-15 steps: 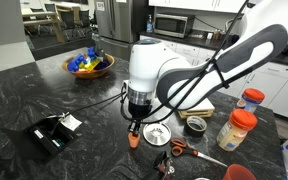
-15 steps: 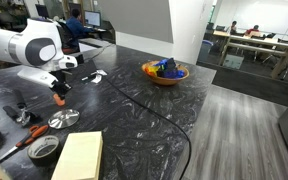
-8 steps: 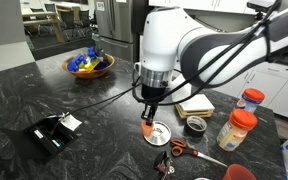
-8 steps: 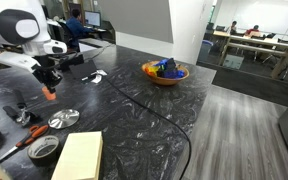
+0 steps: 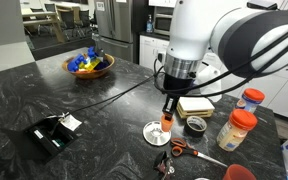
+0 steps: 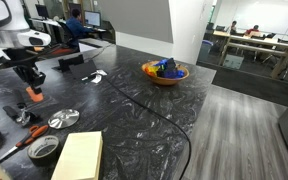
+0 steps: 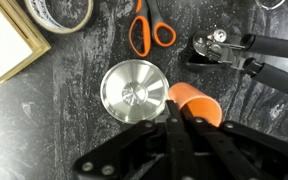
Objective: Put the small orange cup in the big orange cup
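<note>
My gripper point(image 5: 166, 122) is shut on the small orange cup point(image 5: 165, 127) and holds it in the air well above the counter. The cup hangs beside and above a round metal lid point(image 5: 155, 131). It also shows in the other exterior view point(image 6: 33, 95) under the gripper point(image 6: 31, 86). In the wrist view the cup point(image 7: 197, 103) sits between the fingers of the gripper point(image 7: 179, 120), right of the lid point(image 7: 134, 90). A red-orange rim at the bottom edge point(image 5: 239, 173) looks like the big orange cup, mostly cut off.
Orange-handled scissors point(image 7: 149, 28), a black can opener point(image 7: 246, 55), a tape roll point(image 7: 59, 12) and a wooden-framed block point(image 7: 9, 45) lie around the lid. Two orange-lidded jars point(image 5: 237, 130) stand near the counter's end. A bowl of toys point(image 5: 89, 65) and a black device point(image 5: 50, 133) lie farther off.
The arm has carried the small orange cup sideways along the counter, from one side of the metal lid to the other, and lifted it. The grip has stayed shut.
</note>
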Controlling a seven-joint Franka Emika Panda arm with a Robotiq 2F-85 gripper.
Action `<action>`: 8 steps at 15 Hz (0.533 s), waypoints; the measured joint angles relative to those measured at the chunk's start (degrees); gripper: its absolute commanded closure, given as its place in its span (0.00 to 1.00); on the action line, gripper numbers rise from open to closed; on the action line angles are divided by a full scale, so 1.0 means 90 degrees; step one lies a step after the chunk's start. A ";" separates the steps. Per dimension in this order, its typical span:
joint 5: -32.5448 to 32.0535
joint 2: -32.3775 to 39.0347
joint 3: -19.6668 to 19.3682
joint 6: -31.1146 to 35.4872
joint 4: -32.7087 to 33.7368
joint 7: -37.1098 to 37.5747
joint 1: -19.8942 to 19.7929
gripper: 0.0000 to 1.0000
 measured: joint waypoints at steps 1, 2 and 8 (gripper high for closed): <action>0.0049 -0.0137 0.0007 0.0000 -0.0159 0.0067 0.0000 0.99; 0.0106 -0.0300 0.0013 0.0000 -0.0328 0.0151 0.0000 0.99; 0.0570 -0.1620 0.0065 -0.0209 -0.1401 0.0589 0.0000 0.99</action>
